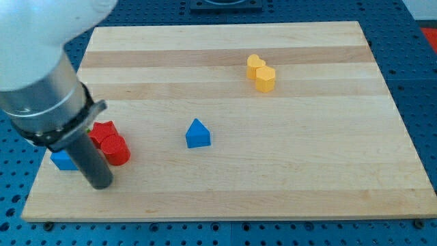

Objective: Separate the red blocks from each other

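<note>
Two red blocks touch each other at the view's lower left: a star-like red block (104, 131) and a red cylinder (117, 149) just below and right of it. My tip (100, 184) rests on the board just below and left of the red cylinder, close to it; I cannot tell if it touches. The rod and arm hide what lies to the left of the red blocks.
A blue block (63, 160) sits left of the rod, partly hidden. A blue triangular block (198, 134) lies near the board's middle. Two yellow blocks (261, 72) touch at the upper right of centre. The wooden board (307, 171) ends close below my tip.
</note>
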`<move>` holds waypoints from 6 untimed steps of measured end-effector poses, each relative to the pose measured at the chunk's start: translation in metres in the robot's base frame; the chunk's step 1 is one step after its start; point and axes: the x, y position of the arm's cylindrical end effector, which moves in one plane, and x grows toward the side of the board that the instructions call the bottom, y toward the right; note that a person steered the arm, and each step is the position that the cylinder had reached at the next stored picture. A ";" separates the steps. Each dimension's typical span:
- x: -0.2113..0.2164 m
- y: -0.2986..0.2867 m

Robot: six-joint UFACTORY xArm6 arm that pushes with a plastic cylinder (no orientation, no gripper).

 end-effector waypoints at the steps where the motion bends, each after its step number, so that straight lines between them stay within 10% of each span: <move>1: -0.034 -0.001; 6: -0.112 0.050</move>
